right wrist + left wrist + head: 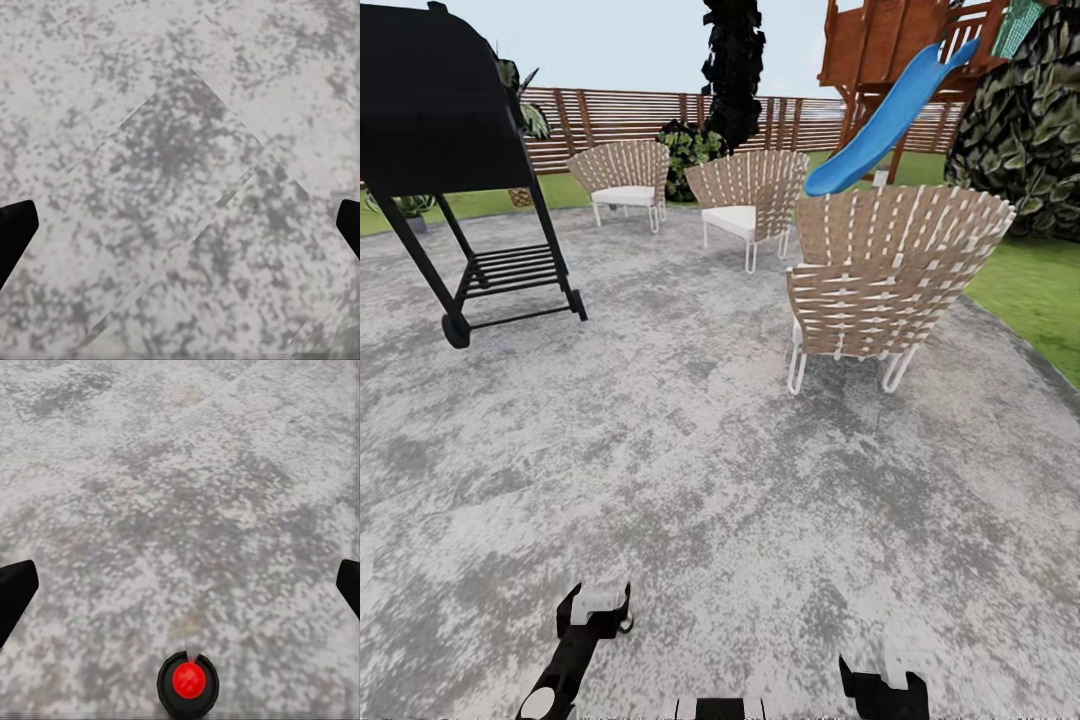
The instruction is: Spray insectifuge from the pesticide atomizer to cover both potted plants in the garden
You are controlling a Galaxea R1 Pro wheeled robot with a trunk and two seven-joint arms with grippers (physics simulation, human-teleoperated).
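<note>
The robot is crossing the grey paving point(690, 480) toward the lawn point(1030, 290), both grippers, left point(180, 585) and right point(180, 225), hanging low, the right one empty and the left one holding the sprayer.

The mottled grey paved patio point(690, 470) carries three woven chairs: one near the right edge point(890, 275) and two farther back point(752, 200) point(625, 177). A black wheeled grill point(450, 150) stands at the left.

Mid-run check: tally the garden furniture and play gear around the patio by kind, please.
Woven chairs: 3 (near, middle, far)
Black grill: 1
Blue slide: 1
Wooden play tower: 1
Total: 6
</note>
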